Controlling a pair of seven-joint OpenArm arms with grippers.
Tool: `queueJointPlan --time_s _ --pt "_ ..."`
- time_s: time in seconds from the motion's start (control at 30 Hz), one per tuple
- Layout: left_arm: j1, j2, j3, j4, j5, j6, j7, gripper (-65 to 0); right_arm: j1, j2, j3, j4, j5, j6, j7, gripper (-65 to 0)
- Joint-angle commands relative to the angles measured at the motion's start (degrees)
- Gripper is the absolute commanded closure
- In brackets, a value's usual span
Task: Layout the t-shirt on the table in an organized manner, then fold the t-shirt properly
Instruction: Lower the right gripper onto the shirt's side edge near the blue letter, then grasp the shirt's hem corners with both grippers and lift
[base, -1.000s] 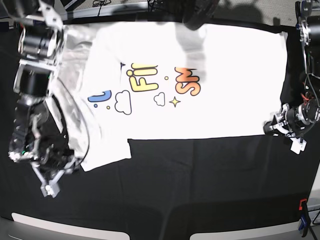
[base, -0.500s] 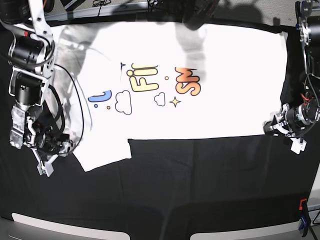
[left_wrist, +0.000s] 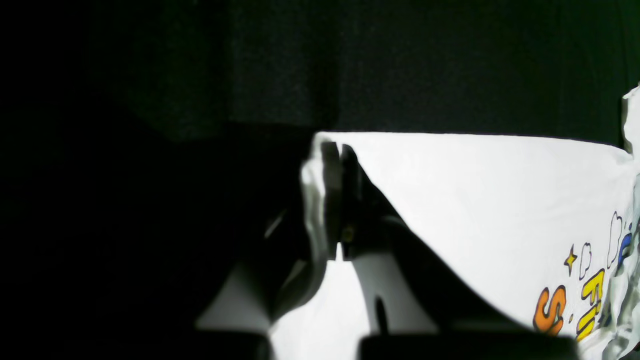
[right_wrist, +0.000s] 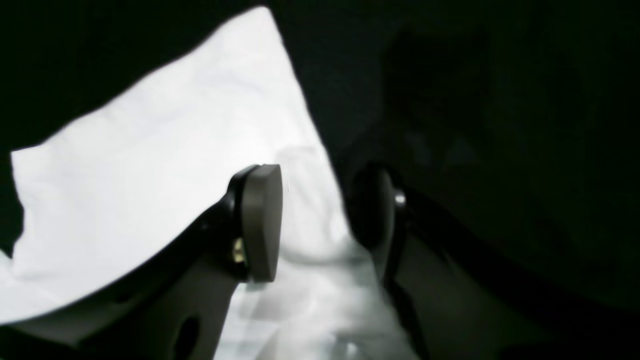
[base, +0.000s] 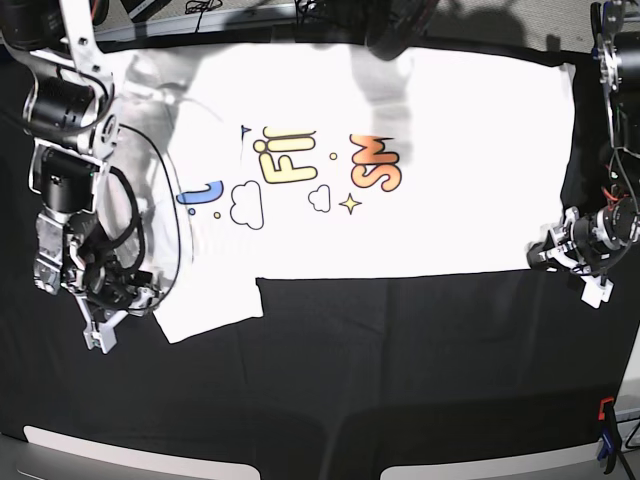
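Observation:
The white t-shirt (base: 400, 150) lies spread on the table (base: 400, 380) with its blue and yellow-orange print facing up. My left gripper (base: 548, 256) is at the shirt's right front corner. In the left wrist view this gripper (left_wrist: 339, 150) is shut on that corner of the t-shirt (left_wrist: 475, 200), and cloth wraps around one finger. My right gripper (base: 122, 315) sits at the sleeve (base: 205, 305) on the left. In the right wrist view the right gripper (right_wrist: 320, 175) is open, and the edge of the t-shirt (right_wrist: 165, 165) runs under the gap between its pads (right_wrist: 262, 220).
An orange and blue clamp (base: 604, 425) grips the table's front right edge. Cables and dark gear (base: 400, 25) sit along the back edge, casting a shadow on the shirt. Black cloth covers the table in front of the shirt.
My right arm has swung back from the front left, and its gripper now sits at the sleeve's edge. The shirt's left side has settled flatter. The left arm has not moved.

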Motion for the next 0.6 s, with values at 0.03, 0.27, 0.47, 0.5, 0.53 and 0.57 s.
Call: queueJointPlan --time_s 0.03,0.27,0.47,0.5,0.53,0.57 --pt "-0.92 -0.83 -0.02 0.39 0.7 0.07 0.55 0.0 0.79 -0.66 -0.02 0.04 -0.04 0.94 -1.77 -26.4" --pt "-0.92 -0.83 -0.02 0.39 0.68 0.07 0.55 0.0 0.79 -1.55 -0.02 0.04 -0.02 0.96 -2.36 -18.6" --pt "-0.92 -0.81 -0.02 0.39 0.68 0.07 0.5 0.0 0.81 -1.66 -0.02 0.04 -0.04 0.92 -1.09 0.0" --pt "-0.94 -0.81 -0.02 0.39 0.68 0.04 0.46 0.0 0.81 -1.66 -0.02 0.04 -0.04 0.94 -0.87 0.0" --pt "-0.94 -0.83 -0.02 0.39 0.68 0.07 0.07 0.0 0.83 -1.68 -0.02 0.04 -0.02 0.94 -0.55 0.0" --pt "-0.94 -0.83 -0.02 0.39 0.72 0.04 -0.48 0.0 0.83 -1.7 -0.02 0.04 -0.02 0.94 -0.11 0.0"
